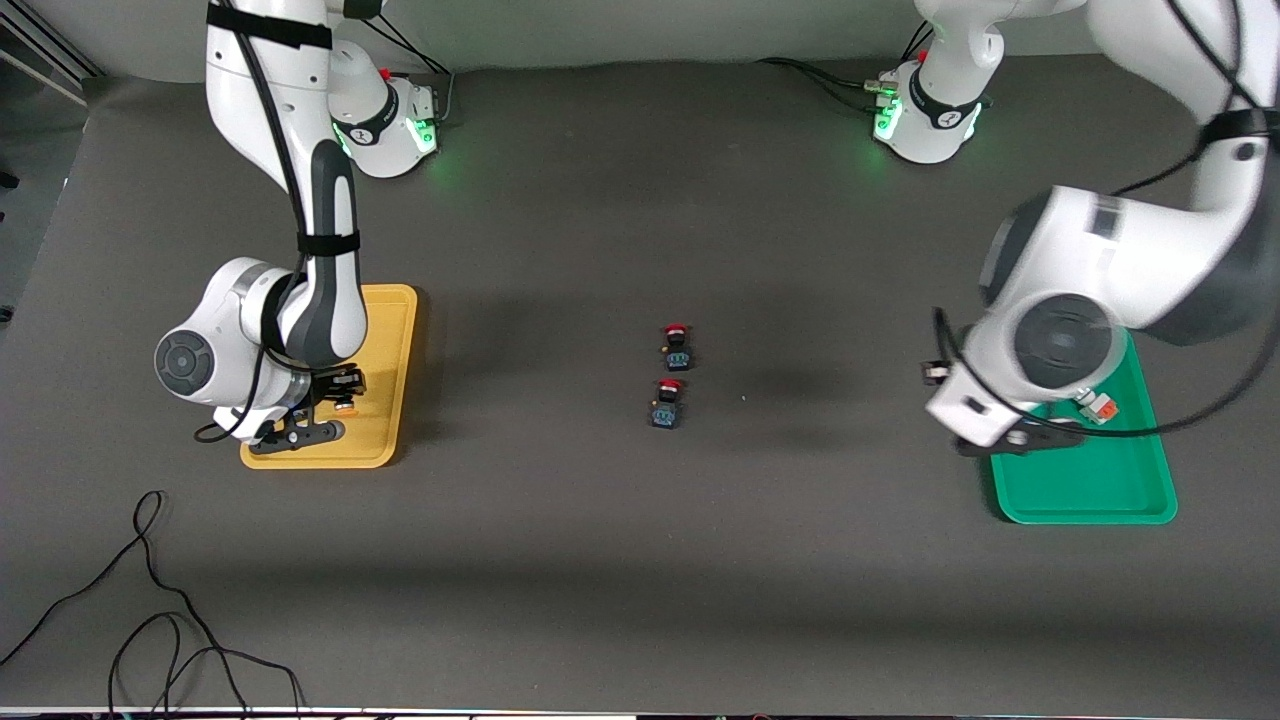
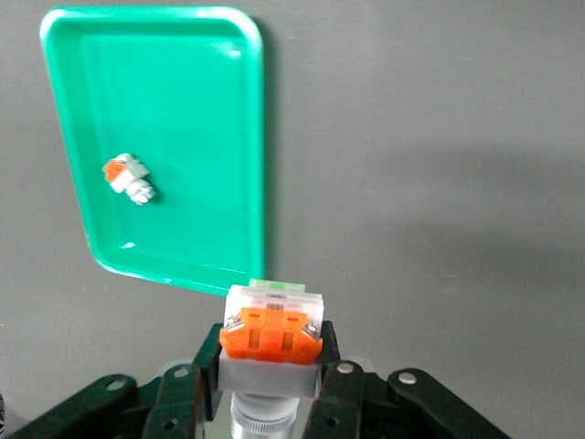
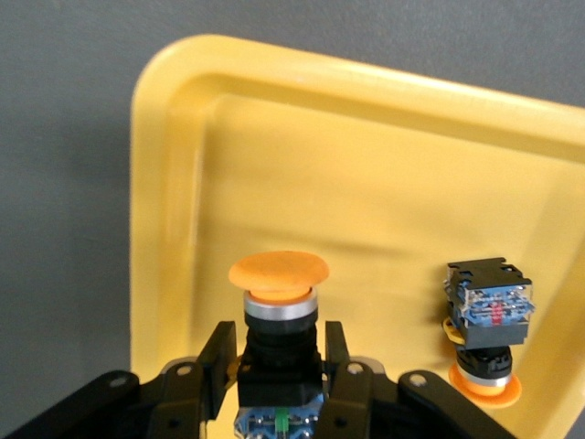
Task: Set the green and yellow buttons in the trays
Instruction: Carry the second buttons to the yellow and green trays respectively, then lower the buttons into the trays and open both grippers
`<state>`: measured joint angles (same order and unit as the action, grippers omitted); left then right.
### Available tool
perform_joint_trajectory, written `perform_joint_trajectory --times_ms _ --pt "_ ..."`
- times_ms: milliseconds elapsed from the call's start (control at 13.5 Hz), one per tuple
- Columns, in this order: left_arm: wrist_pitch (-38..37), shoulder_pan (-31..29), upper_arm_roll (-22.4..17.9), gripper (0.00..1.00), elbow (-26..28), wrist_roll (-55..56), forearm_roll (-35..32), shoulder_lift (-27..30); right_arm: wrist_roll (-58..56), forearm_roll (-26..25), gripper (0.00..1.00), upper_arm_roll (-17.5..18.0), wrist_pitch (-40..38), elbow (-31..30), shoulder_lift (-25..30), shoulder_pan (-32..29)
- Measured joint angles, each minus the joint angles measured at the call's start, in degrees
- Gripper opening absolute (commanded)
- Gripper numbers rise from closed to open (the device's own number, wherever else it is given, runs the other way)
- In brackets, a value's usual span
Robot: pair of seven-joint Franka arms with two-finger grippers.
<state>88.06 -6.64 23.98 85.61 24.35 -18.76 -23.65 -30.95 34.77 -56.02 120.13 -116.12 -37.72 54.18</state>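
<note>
You are seeing the left gripper [image 2: 268, 384] clamping a white-grey button [image 2: 271, 338] over the green tray's [image 1: 1090, 490] edge; another white-grey button [image 1: 1097, 406] is lying inside. The right gripper [image 3: 279, 375] is gripping an orange-capped button [image 3: 278, 311] over the yellow tray [image 1: 385, 400], where a second orange-capped button [image 3: 488, 325] is resting. Two red-capped switches [image 1: 672, 388] are sitting mid-tabletop [image 1: 640, 560].

One orange-capped switch [image 3: 483, 320] lies in the yellow tray [image 3: 384, 165], another [image 3: 278, 315] held above; a white-grey switch [image 2: 128, 178] lies in the green tray [image 2: 183, 110], its twin [image 2: 271, 334] held aloft.

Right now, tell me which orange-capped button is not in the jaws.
The orange-capped button lying loose in the yellow tray, cap down against the tray floor. The other orange-capped button is on its side, clamped by the right gripper over that tray.
</note>
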Motion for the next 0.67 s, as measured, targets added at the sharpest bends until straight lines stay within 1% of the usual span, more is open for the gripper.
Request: perform_joint_trajectory --times_ms 74,222,370,443,517,665 --pt "0.18 -2.25 -0.08 0.0 0.22 -2.75 -0.01 0.0 -0.02 0.04 1.0 0.82 0.15 0.09 -0.1 -0.9" --pt "1.68 -6.32 -0.15 0.0 1.4 -7.46 -0.02 0.01 -0.02 0.08 1.0 1.11 0.14 0.46 -0.1 -1.13" --pt "5.97 -10.0 -0.19 0.0 4.32 -11.18 -0.02 0.02 0.04 0.21 1.0 1.1 -0.36 1.6 0.0 -1.13" --pt "8.79 -11.47 -0.21 0.0 6.33 -12.37 -0.02 0.03 0.12 0.23 1.0 0.9 -1.87 2.75 0.11 -1.13" --pt "12.38 -13.0 -0.23 0.0 8.84 -13.37 -0.03 0.04 0.19 0.23 1.0 0.18 -4.54 4.54 0.19 -1.04" --pt "21.07 -16.28 -0.32 0.0 14.63 -14.91 -0.14 -0.05 0.23 0.04 1.0 -3.25 -11.61 9.27 0.32 -0.58"
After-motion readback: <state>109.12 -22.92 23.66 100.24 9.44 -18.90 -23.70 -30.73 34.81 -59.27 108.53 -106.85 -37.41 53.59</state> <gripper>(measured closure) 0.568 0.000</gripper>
